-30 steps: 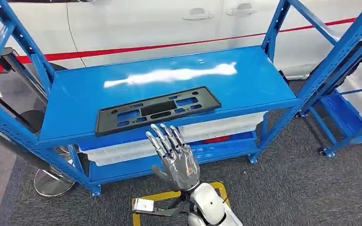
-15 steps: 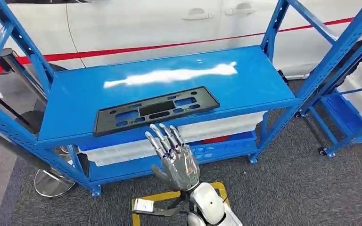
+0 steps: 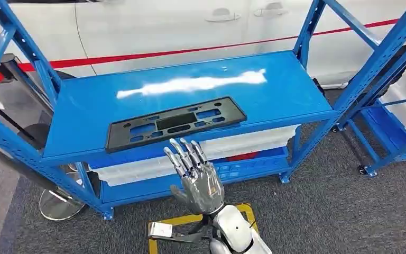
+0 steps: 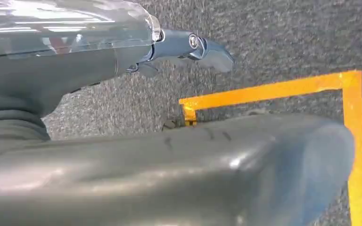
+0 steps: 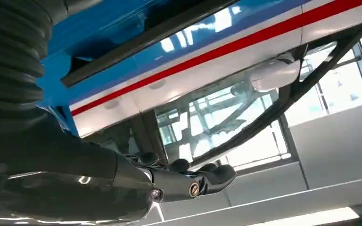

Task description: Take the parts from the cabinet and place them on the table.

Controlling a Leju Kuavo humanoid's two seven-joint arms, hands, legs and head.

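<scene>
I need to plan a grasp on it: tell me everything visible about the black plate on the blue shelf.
The black plate is a long, flat, matte rectangular frame, plastic by its look, with several cut-out slots showing blue through them. It lies flat near the front edge of the shelf, slightly askew. Nothing touches it; the right hand hovers in front, fingers apart.

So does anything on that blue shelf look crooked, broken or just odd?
Only one small thing: the black plate frame lies askew on the blue shelf, its right end farther back than its left. It looks whole. The white streak behind it appears to be glare, not a spill. The right hand is raised, empty, before the shelf's front edge.
</scene>
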